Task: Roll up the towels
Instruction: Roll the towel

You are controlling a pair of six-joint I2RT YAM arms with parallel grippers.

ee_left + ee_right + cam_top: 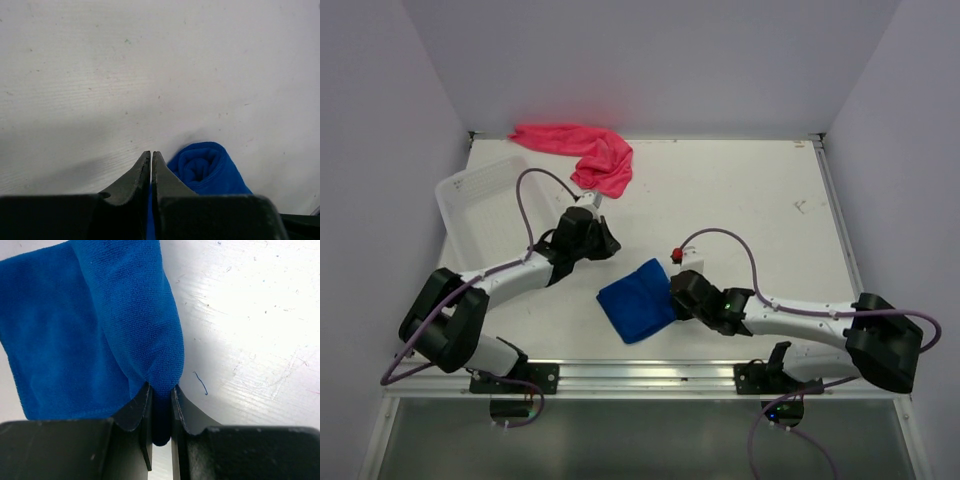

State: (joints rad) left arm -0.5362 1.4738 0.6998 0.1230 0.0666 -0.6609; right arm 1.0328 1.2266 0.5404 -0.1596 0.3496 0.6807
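Observation:
The blue towel (636, 301) lies at the near middle of the table, partly rolled; its coiled end (206, 169) shows in the left wrist view. My right gripper (673, 292) is shut on a fold at the towel's right edge, and blue cloth (130, 315) bulges out between the jaws of that gripper (161, 391). My left gripper (609, 244) hangs just behind the blue towel, apart from it, its fingers (151, 155) pressed together with nothing pinched at the tips. The pink-red towel (582, 150) lies crumpled at the back of the table.
A white slotted basket (470, 200) stands at the back left, beside my left arm. The table's white surface (750, 200) is walled on the left, right and back. A metal rail (650, 375) runs along the near edge.

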